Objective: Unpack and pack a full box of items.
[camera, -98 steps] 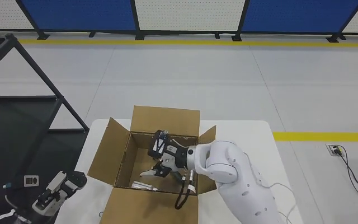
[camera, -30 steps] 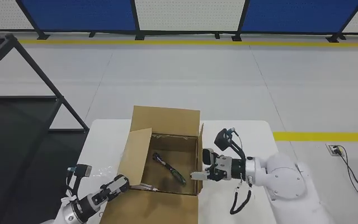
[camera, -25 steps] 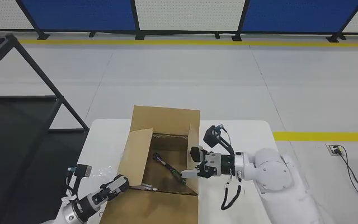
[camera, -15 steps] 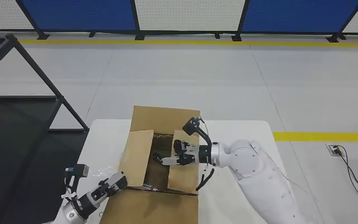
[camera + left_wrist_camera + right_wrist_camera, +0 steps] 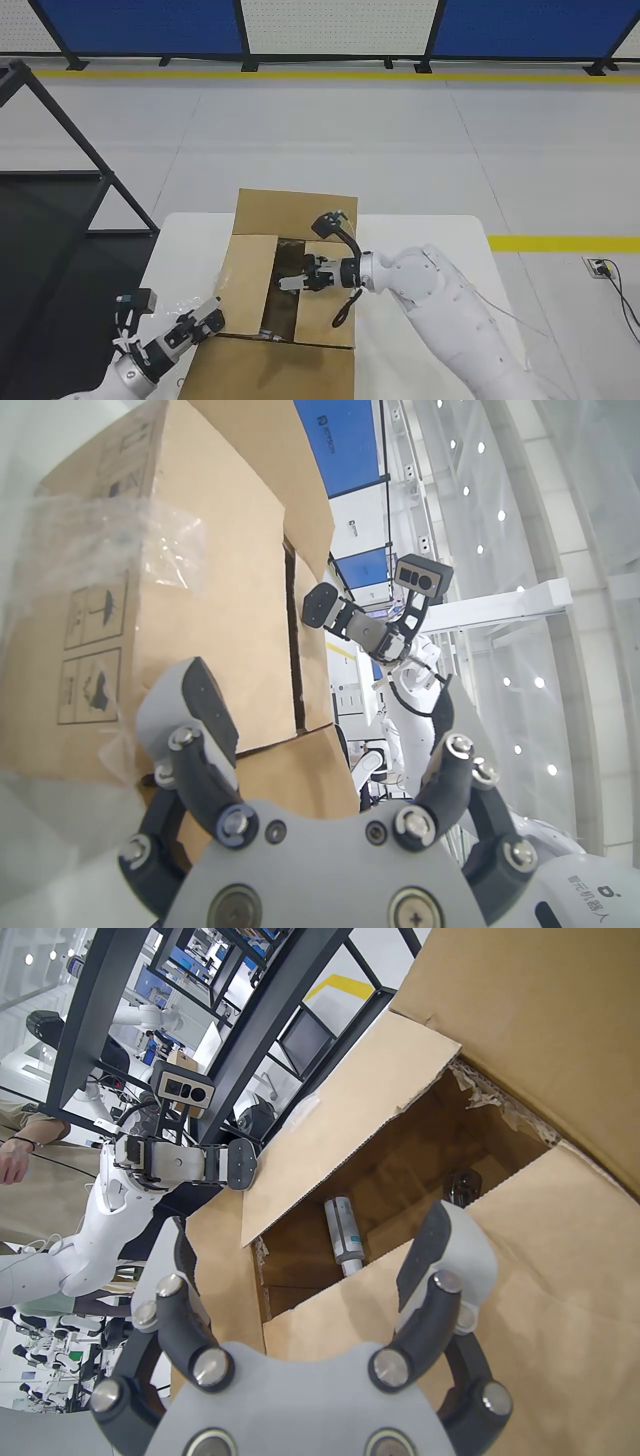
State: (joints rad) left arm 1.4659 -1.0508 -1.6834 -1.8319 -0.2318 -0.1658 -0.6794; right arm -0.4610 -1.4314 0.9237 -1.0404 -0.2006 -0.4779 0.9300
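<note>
The cardboard box (image 5: 295, 212) stands in the middle of the white table, its left flap (image 5: 252, 280) and right flap (image 5: 330, 300) folded in over the opening with a dark gap between them. My right gripper (image 5: 293, 283) is open above that gap, at the right flap's inner edge. Past its open fingers (image 5: 440, 1248) a white tube (image 5: 342, 1238) and a dark item (image 5: 462, 1183) lie inside the box. My left gripper (image 5: 205, 322) is open by the box's left wall (image 5: 90, 680), near the front corner, with nothing between its fingers (image 5: 207, 705).
A sheet of clear plastic film (image 5: 165, 545) lies against the box's left side and on the table (image 5: 180, 240). A black metal rack (image 5: 60, 150) stands off the table's left edge. The front flap (image 5: 280, 372) hangs out toward the near edge.
My right gripper swung left from outside the box and pushed the right flap down over the opening. The left flap came down flat, and my left gripper moved in to the box's left side.
</note>
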